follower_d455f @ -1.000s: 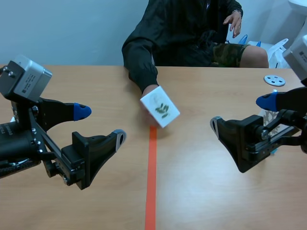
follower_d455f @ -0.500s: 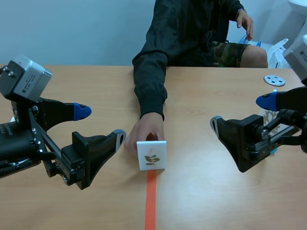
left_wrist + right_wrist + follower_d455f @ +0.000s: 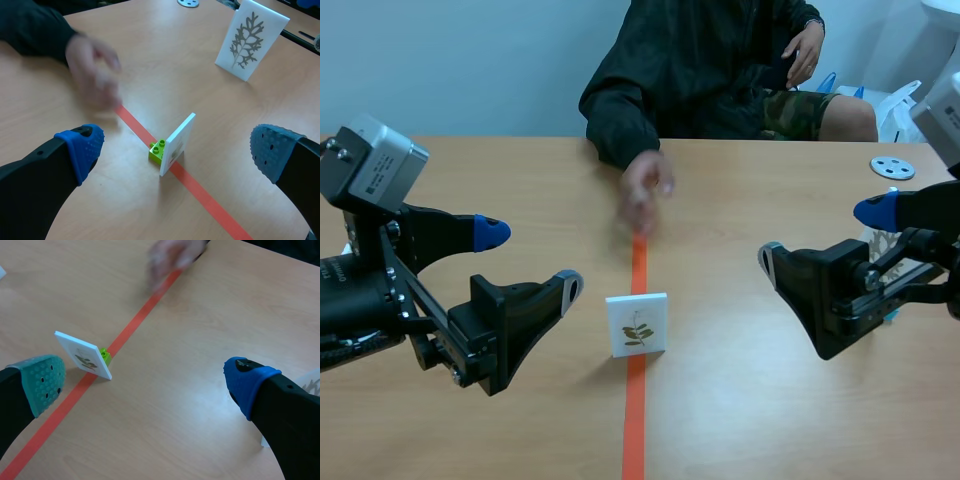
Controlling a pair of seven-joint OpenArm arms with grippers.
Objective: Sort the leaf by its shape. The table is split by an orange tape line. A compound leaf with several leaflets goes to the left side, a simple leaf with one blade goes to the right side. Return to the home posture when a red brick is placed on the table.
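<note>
Leaf card (image 3: 637,325), propped upright by a green brick (image 3: 158,151), stands on the orange tape line (image 3: 634,420) facing me for classification, while my left fingers (image 3: 490,232) and right fingers (image 3: 875,212) hang spread, holding nothing.

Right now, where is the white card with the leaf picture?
In the scene view the leaf card stands on the orange tape line, between the left gripper and the right gripper, a green brick behind it.
</note>
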